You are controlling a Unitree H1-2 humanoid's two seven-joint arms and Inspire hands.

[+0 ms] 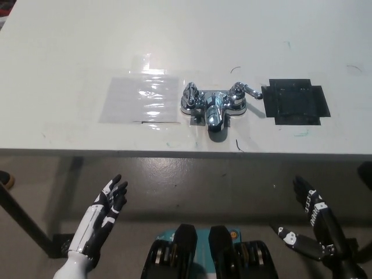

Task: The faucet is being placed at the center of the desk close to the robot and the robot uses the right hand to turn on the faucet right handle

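Two empty, spread hands (left hand (103,212), right hand (314,221)) hover over grey floor (192,180) below the white desk (87,46), its faucet (213,104) between clear film (142,99) and black patch (295,102).

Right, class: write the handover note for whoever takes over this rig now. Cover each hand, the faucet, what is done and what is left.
Left hand: open, low, short of the desk.
Right hand: open, low, holding nothing.
Faucet: upright, centre of the desk's near edge; right handle points towards the black patch.
Done: faucet placed.
Left: cannot tell whether the handle is turned; if not, the right hand should turn it.
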